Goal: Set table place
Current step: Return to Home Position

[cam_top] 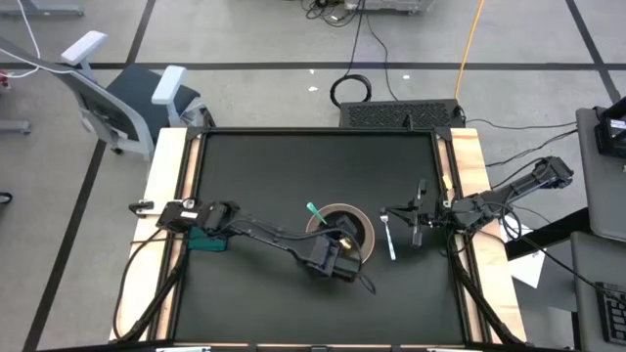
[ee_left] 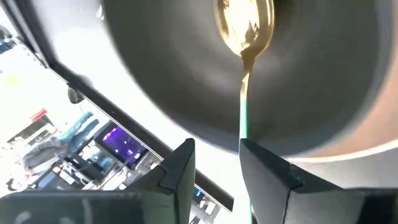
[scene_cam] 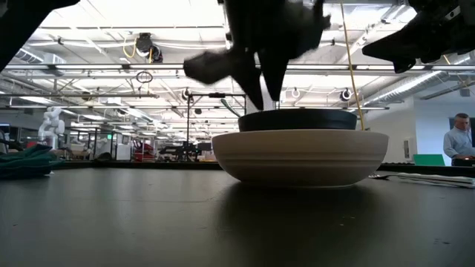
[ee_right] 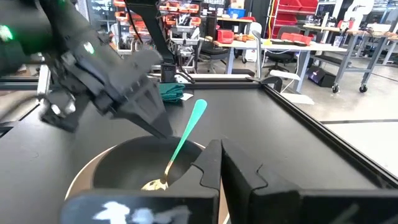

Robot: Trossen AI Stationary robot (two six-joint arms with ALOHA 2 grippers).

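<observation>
Strong overhead light, heavy backlight at table level.
Ceiling lamps (scene_cam: 148, 15) light the hall from above and burn out to white glare in the low view. Against them the left gripper (scene_cam: 263, 95) and the black bowl (scene_cam: 297, 119) stand as near-black silhouettes. The white bowl (scene_cam: 297, 156) is evenly lit and drops a soft shadow onto the table (scene_cam: 111, 222). From above, the matte table shows no glare and shadows are faint. The spoon (ee_left: 244, 28) glints gold in the left wrist view.
</observation>
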